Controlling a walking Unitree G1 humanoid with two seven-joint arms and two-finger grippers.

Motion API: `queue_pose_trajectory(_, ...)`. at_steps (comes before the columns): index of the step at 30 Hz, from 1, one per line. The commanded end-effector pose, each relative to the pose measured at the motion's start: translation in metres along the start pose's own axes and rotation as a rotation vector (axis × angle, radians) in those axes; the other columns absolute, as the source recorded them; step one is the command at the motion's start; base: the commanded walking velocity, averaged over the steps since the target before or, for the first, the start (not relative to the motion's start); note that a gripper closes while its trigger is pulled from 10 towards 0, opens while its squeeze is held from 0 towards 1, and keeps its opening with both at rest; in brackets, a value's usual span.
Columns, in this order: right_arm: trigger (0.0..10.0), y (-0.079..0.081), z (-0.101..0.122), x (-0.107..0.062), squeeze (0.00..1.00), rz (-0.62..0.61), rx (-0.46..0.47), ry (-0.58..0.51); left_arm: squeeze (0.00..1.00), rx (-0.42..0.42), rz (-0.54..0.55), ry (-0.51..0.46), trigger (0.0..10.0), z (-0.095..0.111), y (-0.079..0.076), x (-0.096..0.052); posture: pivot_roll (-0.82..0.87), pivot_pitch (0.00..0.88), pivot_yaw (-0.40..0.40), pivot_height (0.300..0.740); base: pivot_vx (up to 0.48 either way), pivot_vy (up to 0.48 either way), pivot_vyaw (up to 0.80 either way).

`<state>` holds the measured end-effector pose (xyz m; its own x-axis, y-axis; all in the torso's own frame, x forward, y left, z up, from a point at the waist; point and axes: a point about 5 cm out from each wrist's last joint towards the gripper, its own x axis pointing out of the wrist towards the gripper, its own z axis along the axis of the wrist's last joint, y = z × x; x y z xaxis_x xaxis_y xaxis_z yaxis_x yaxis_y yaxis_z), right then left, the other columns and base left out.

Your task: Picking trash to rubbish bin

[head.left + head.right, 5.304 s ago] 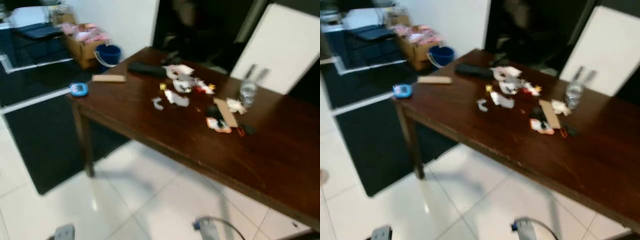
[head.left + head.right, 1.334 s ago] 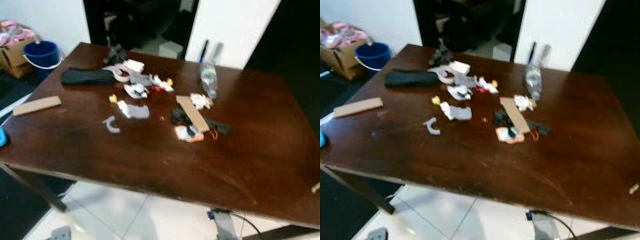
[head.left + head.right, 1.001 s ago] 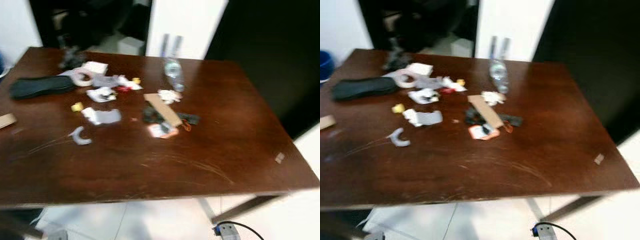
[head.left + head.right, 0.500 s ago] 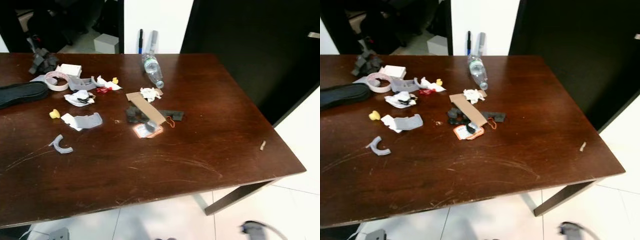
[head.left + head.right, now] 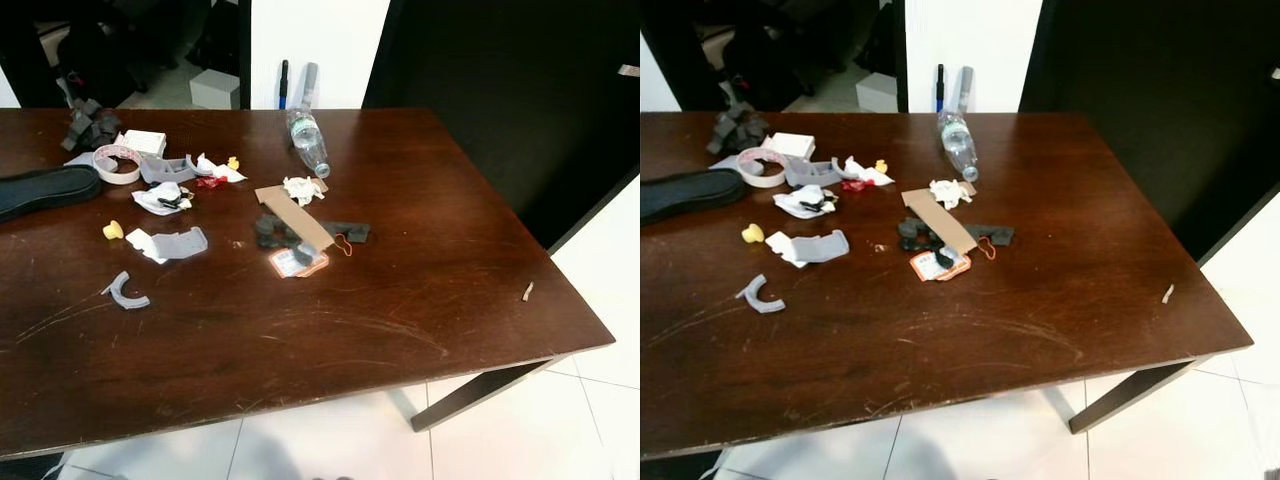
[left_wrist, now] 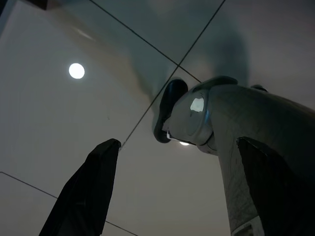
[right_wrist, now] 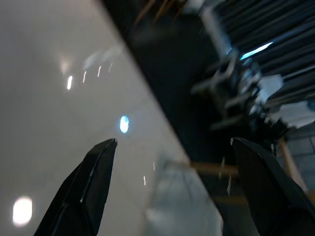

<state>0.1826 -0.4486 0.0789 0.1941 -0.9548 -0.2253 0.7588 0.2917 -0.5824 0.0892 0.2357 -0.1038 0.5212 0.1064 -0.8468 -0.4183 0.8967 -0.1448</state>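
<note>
Trash lies scattered on a dark wooden table (image 5: 400, 320). A clear plastic bottle (image 5: 306, 140) lies on its side at the far edge. Near the middle are a cardboard strip (image 5: 293, 215), crumpled white paper (image 5: 300, 187), an orange-edged packet (image 5: 297, 262) and black pieces (image 5: 345, 231). Further left lie a grey-and-white wrapper (image 5: 170, 243), a yellow bit (image 5: 113, 230) and a grey curved piece (image 5: 126, 292). My left gripper (image 6: 177, 142) hangs open over the floor tiles beside my own leg. My right gripper (image 7: 174, 141) hangs open too, holding nothing.
A tape roll (image 5: 116, 162), a white box (image 5: 145, 143) and a long black item (image 5: 45, 187) lie at the table's far left. A small scrap (image 5: 527, 291) sits near the right edge. A dark cabinet (image 5: 500, 90) stands behind the table; white floor tiles (image 5: 600, 400) lie to the right.
The camera swung right along the table, drew nearer and has steadied, with only a slight shift in the last half second. Nothing on the table has moved.
</note>
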Motion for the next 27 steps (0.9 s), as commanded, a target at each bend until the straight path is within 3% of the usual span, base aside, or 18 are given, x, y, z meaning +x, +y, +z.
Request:
queue_pose_trajectory(1, 10.0, -0.004, 0.020, 0.002, 0.00, -0.026, 0.098, -0.056, 0.00, -0.020, 0.020, 0.036, 10.0, -0.011, 0.004, -0.003, 0.21, 0.141, -0.097, 0.740, 0.000, 0.000, 0.00)
queue_pose_trajectory(2, 10.0, -0.004, 0.020, 0.002, 0.00, -0.026, 0.098, -0.056, 0.00, -0.020, 0.020, 0.036, 10.0, -0.011, 0.004, -0.003, 0.21, 0.141, -0.097, 0.740, 0.000, 0.000, 0.00)
queue_pose_trajectory(3, 10.0, -0.003, 0.041, 0.002, 0.00, -0.014, 0.186, -0.112, 0.00, -0.021, 0.024, 0.037, 10.0, -0.011, 0.005, -0.004, 0.21, 0.141, -0.097, 0.740, 0.000, 0.000, 0.00)
queue_pose_trajectory(6, 10.0, -0.001, 0.086, -0.003, 0.00, 0.016, 0.329, -0.244, 0.00, -0.021, 0.030, 0.037, 10.0, -0.012, 0.009, -0.005, 0.22, 0.132, -0.097, 0.740, 0.000, 0.000, 0.00)
queue_pose_trajectory(7, 10.0, -0.001, 0.086, -0.003, 0.00, 0.016, 0.329, -0.244, 0.00, -0.021, 0.030, 0.037, 10.0, -0.012, 0.009, -0.005, 0.22, 0.132, -0.097, 0.740, 0.000, 0.000, 0.00)
queue_pose_trajectory(8, 10.0, 0.002, 0.111, -0.009, 0.00, 0.053, 0.425, -0.312, 0.00, -0.022, 0.031, 0.034, 10.0, -0.011, 0.010, -0.006, 0.22, 0.132, -0.097, 0.740, 0.000, 0.000, 0.00)
queue_pose_trajectory(12, 10.0, 0.010, 0.138, -0.019, 0.00, 0.160, 0.539, -0.391, 0.00, -0.023, 0.030, 0.030, 10.0, -0.010, 0.011, -0.005, 0.22, 0.130, -0.098, 0.740, 0.000, 0.000, 0.00)
queue_pose_trajectory(13, 10.0, 0.035, 0.178, -0.045, 0.00, 0.500, 0.754, -0.479, 0.00, -0.026, 0.028, 0.022, 10.0, -0.008, 0.010, -0.005, 0.22, 0.129, -0.097, 0.740, 0.000, 0.000, 0.00)
queue_pose_trajectory(14, 10.0, 0.035, 0.178, -0.045, 0.00, 0.500, 0.754, -0.479, 0.00, -0.026, 0.028, 0.022, 10.0, -0.008, 0.010, -0.005, 0.22, 0.129, -0.097, 0.740, 0.000, 0.000, 0.00)
queue_pose_trajectory(16, 10.0, 0.053, 0.199, -0.068, 0.00, 0.760, 0.828, -0.557, 0.00, -0.028, 0.027, 0.018, 10.0, -0.007, 0.010, -0.004, 0.22, 0.129, -0.097, 0.740, 0.000, 0.000, 0.00)
queue_pose_trajectory(19, 10.0, 0.095, 0.215, -0.116, 0.00, 1.151, 0.734, -0.651, 0.00, -0.031, 0.027, 0.014, 10.0, -0.006, 0.010, -0.004, 0.22, 0.137, -0.099, 0.740, 0.000, 0.000, 0.00)
queue_pose_trajectory(20, 10.0, 0.095, 0.215, -0.116, 0.00, 1.151, 0.734, -0.651, 0.00, -0.031, 0.027, 0.014, 10.0, -0.006, 0.010, -0.004, 0.22, 0.137, -0.099, 0.740, 0.000, 0.000, 0.00)
queue_pose_trajectory(22, 10.0, 0.121, 0.217, -0.154, 0.00, 1.368, 0.625, -0.718, 0.00, -0.034, 0.028, 0.014, 10.0, -0.007, 0.010, -0.005, 0.22, 0.143, -0.100, 0.740, 0.000, 0.000, 0.00)
queue_pose_trajectory(23, 10.0, 0.121, 0.217, -0.154, 0.00, 1.368, 0.625, -0.718, 0.00, -0.034, 0.028, 0.014, 10.0, -0.007, 0.010, -0.005, 0.22, 0.143, -0.100, 0.740, 0.000, 0.000, 0.00)
queue_pose_trajectory(24, 10.0, 0.131, 0.217, -0.170, 0.00, 1.455, 0.596, -0.740, 0.00, -0.035, 0.028, 0.015, 10.0, -0.008, 0.010, -0.005, 0.22, 0.144, -0.101, 0.740, 0.000, 0.000, 0.00)
queue_pose_trajectory(25, 10.0, 0.131, 0.217, -0.170, 0.00, 1.455, 0.596, -0.740, 0.00, -0.035, 0.028, 0.015, 10.0, -0.008, 0.010, -0.005, 0.22, 0.144, -0.101, 0.740, 0.000, 0.000, 0.00)
queue_pose_trajectory(26, 10.0, 0.141, 0.216, -0.190, 0.00, 1.576, 0.574, -0.763, 0.00, -0.039, 0.027, 0.014, 10.0, -0.009, 0.009, -0.005, 0.23, 0.148, -0.104, 0.740, 0.000, 0.000, 0.00)
queue_pose_trajectory(27, 10.0, 0.150, 0.215, -0.210, 0.69, 1.698, 0.553, -0.777, 0.00, -0.046, 0.026, 0.012, 10.0, -0.009, 0.008, -0.005, 0.23, 0.149, -0.105, 0.740, 0.000, 0.000, 0.00)
